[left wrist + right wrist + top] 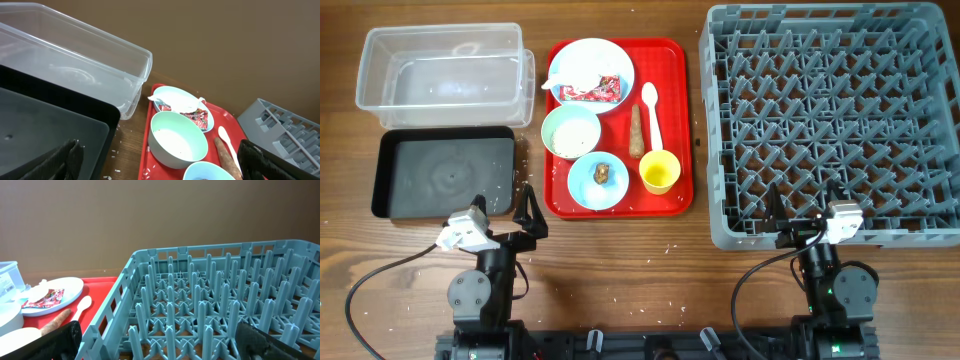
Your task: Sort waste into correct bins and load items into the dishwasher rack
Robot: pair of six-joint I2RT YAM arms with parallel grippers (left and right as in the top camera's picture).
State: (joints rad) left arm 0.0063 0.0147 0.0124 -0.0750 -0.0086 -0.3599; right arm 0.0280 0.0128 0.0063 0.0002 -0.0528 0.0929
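Observation:
On the red tray, a pale blue plate (605, 58) holds a crumpled napkin (572, 66) and a red wrapper (596, 92). A green bowl (571, 132) holds rice. A small blue bowl (598, 185) holds a brown lump (603, 173). The brown stick (637, 130), white spoon (651, 110) and yellow cup (659, 171) lie beside them. The clear tub (440, 70) and black tray (445, 175) are at the left, and the grey rack (835, 120) is at the right. My left gripper (528, 215) is open and empty near the black tray's front corner. My right gripper (803, 205) is open and empty at the rack's front wall.
The red serving tray (678, 120) sits between the bins and the rack. Loose rice grains (535, 160) lie on the wood by the black tray. Bare wooden table runs along the front edge, where cables trail from both arm bases.

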